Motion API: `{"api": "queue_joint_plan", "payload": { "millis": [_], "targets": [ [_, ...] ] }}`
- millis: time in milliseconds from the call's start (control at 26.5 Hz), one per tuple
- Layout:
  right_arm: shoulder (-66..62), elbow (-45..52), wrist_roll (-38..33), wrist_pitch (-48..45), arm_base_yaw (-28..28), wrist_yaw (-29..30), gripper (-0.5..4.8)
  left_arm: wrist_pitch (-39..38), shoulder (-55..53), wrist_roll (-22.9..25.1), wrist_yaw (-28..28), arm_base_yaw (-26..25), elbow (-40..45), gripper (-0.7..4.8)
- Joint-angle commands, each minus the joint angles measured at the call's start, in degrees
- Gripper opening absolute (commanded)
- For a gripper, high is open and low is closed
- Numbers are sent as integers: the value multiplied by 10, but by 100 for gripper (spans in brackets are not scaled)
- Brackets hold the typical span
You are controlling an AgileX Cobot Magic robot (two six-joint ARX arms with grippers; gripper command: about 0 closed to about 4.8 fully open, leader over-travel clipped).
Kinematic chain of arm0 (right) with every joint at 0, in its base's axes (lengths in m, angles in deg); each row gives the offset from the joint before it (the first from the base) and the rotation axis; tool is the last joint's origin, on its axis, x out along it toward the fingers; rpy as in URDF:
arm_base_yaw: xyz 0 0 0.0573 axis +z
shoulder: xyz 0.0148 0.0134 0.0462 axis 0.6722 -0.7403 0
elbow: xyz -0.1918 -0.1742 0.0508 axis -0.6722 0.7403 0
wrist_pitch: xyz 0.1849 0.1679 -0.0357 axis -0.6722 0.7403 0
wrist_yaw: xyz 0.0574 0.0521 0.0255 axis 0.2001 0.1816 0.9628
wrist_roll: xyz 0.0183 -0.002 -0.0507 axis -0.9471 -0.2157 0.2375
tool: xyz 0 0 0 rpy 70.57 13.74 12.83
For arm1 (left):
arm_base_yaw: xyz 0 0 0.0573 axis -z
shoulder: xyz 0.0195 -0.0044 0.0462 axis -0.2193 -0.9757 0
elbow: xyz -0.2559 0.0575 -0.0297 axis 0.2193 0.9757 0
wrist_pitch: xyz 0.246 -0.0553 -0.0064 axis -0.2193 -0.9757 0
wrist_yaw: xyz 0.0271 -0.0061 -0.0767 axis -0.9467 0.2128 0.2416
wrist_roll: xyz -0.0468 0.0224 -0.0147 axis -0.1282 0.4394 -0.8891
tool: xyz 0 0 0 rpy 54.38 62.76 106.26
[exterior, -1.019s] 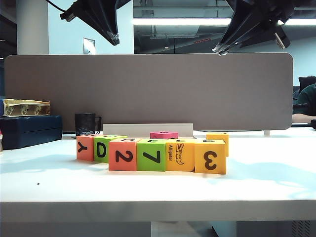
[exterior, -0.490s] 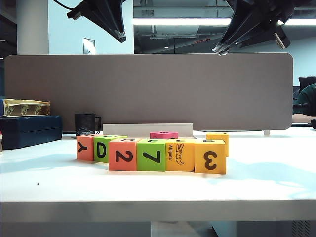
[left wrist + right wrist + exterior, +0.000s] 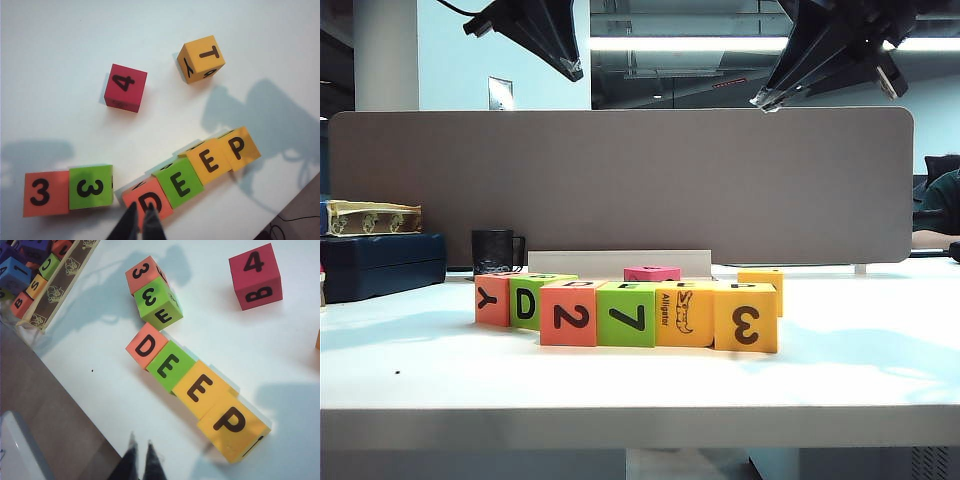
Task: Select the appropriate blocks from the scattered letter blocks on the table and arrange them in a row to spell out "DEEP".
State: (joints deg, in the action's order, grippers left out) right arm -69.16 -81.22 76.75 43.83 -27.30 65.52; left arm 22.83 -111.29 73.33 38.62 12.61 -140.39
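Both closed claws, left (image 3: pixel 140 220) and right (image 3: pixel 139 456), high above DEEP row (image 3: pixel 192 172).

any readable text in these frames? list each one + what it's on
"D" "E" "E" "P": tops of the row, salmon-orange block, green block, yellow-orange block, end block.
"2" "7" "Alligator" "3": their front faces.
"4", "B": pink block.
"T", "Y": loose yellow block.
"3", "3": spare orange block, spare green block.
"Y", "D": spares' front faces.
"C", "S", "B", "A", "1": tray blocks.

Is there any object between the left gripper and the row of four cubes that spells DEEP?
Nothing visible: the shut left gripper hangs high above the salmon-orange D cube, with only air between.
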Motion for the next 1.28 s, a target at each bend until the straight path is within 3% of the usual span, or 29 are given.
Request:
{"api": "queue_joint_plan", "payload": {
  "millis": [38, 490, 679, 905, 1283],
  "targets": [
    [2, -2, 2, -1, 0, 0, 22, 5, 3, 3, 3, 1, -2, 17],
    [7, -2, 25, -32, -3, -8, 22, 5, 3, 3, 3, 1, -2, 17],
    [71, -2, 26, -48, -5, -139, 22, 5, 3, 3, 3, 1, -2, 17],
    [116, 5, 26, -71, -31, -177, 22, 5, 3, 3, 3, 1, -2, 17],
    [214, 139, 26, -239, -88, -181, 22, 5, 3, 3, 3, 1, -2, 17]
  ]
}}
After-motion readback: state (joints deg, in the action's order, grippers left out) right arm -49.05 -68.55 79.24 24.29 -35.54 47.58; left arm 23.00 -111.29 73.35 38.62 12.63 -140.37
